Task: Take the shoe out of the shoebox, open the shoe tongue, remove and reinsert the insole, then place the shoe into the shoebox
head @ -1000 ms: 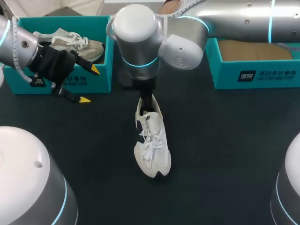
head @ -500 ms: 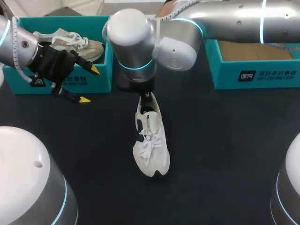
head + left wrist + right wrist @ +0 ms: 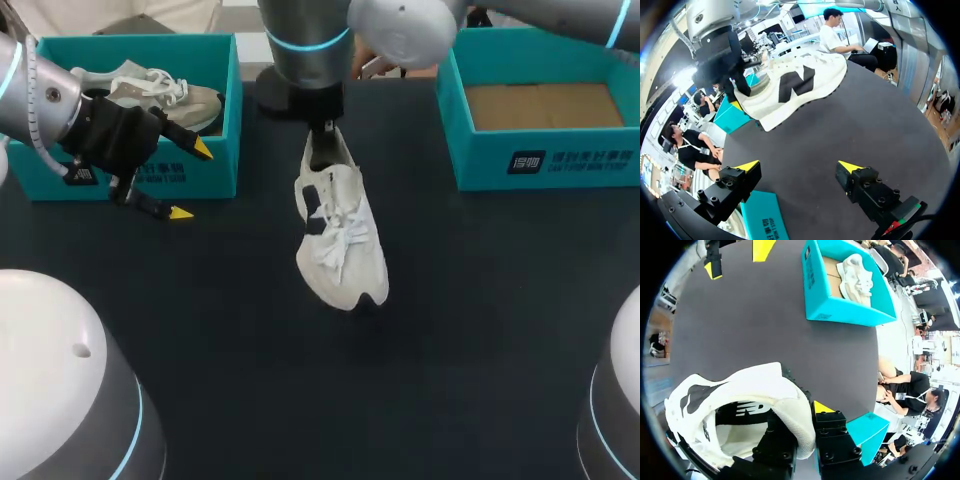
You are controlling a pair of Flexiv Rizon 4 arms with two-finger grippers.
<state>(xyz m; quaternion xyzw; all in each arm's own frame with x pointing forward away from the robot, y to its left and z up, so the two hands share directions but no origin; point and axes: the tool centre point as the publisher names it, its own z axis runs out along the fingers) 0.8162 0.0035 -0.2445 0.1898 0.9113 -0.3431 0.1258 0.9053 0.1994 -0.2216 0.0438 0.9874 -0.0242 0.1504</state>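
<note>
Your right gripper has its jaws pinched on the heel collar of the white, black-logoed sneaker; on your left gripper the jaws gape empty.

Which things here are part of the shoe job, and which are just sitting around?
In the job: white shoe, right gripper clamped on its heel, empty shoebox.
Just lying about: second shoebox with a beige shoe inside; open left gripper near it, holding nothing.

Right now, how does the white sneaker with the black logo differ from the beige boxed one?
The white black-logo sneaker is outside the boxes, heel clamped in the right hand, toe toward the robot; the beige sneaker lies free, crosswise, inside the left teal shoebox. Both are laced.
</note>
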